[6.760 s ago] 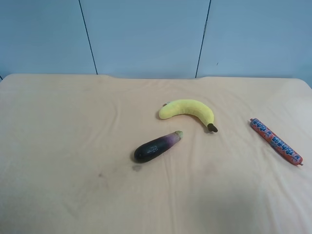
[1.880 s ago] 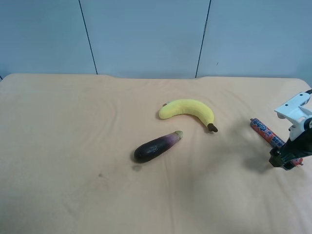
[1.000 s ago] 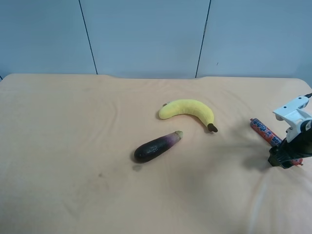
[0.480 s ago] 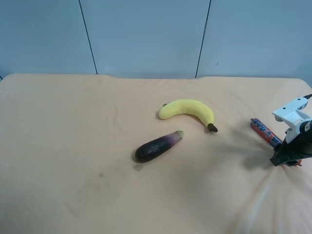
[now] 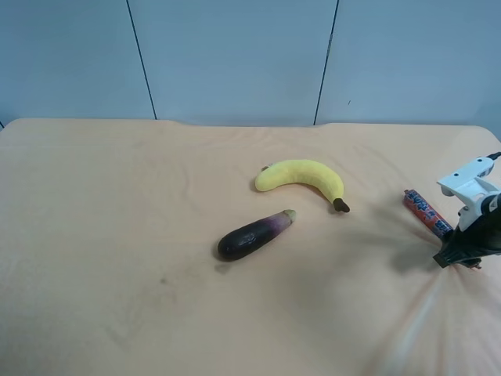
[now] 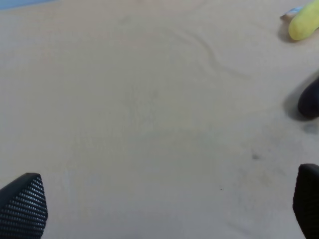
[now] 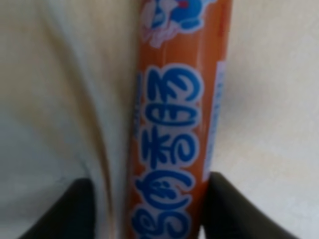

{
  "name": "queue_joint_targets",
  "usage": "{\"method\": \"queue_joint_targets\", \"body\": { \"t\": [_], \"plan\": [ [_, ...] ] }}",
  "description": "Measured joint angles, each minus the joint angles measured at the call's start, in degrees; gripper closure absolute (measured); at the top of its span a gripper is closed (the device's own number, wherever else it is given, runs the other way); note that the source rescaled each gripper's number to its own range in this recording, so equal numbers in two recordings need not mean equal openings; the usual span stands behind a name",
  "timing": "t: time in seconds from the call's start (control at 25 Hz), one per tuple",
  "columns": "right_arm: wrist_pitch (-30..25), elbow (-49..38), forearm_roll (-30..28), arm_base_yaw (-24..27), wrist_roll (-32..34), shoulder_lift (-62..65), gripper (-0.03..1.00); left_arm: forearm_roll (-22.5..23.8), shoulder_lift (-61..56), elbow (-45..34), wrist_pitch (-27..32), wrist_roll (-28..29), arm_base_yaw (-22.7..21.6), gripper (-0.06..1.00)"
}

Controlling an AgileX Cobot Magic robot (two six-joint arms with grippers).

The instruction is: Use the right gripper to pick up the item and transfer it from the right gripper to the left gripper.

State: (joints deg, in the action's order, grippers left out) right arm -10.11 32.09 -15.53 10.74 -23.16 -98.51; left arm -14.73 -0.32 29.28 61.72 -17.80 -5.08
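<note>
The item (image 5: 423, 211), a slim red stick with blue and white print, lies at the exterior high view's right edge. Its near part, but for the tip, is hidden under the right gripper (image 5: 458, 257), which hangs from the white housing (image 5: 470, 186). In the right wrist view the item (image 7: 177, 114) fills the middle and the right gripper (image 7: 154, 201) straddles it. One black finger (image 7: 224, 209) presses its side. The other finger (image 7: 77, 211) pushes a fold of cloth against it. The left gripper (image 6: 164, 199) shows only in its own wrist view, wide open over bare cloth, its fingertips (image 6: 25, 204) far apart.
A yellow banana (image 5: 301, 174) lies at mid-table and a dark purple eggplant (image 5: 252, 236) sits nearer the front. Both also appear at the edge of the left wrist view, the banana (image 6: 305, 22) and the eggplant (image 6: 310, 99). The tan tablecloth (image 5: 117, 235) is puckered towards the right gripper.
The right gripper's fingers have closed in on the item. The cloth below it has bunched into creases. The item's far end shifted slightly.
</note>
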Motion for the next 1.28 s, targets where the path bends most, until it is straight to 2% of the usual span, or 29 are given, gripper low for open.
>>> {"method": "queue_joint_targets", "body": {
  "t": [0.08,0.16,0.48,0.6,0.72,0.84,1.28],
  "plan": [
    [0.0,0.0,0.0,0.0,0.0,-0.1,0.84,0.0,0.0,0.0,0.0,0.0,0.0,-0.06],
    [0.0,0.0,0.0,0.0,0.0,-0.1,0.88,0.0,0.0,0.0,0.0,0.0,0.0,-0.06],
    [1.1,0.0,0.0,-1.5,0.0,-0.1,0.90,0.0,0.0,0.0,0.0,0.0,0.0,-0.06],
    [1.3,0.0,0.5,-2.1,0.0,-0.1,0.86,0.0,0.0,0.0,0.0,0.0,0.0,-0.06],
    [1.7,0.0,0.7,-2.3,0.0,-0.1,0.73,0.0,0.0,0.0,0.0,0.0,0.0,-0.06],
    [2.0,0.0,1.0,-2.3,0.0,-0.1,0.67,0.0,0.0,0.0,0.0,0.0,0.0,-0.06],
    [1.8,0.0,1.0,-2.3,0.0,-0.1,0.65,0.0,0.0,0.0,0.0,0.0,0.0,-0.06]
  ]
}}
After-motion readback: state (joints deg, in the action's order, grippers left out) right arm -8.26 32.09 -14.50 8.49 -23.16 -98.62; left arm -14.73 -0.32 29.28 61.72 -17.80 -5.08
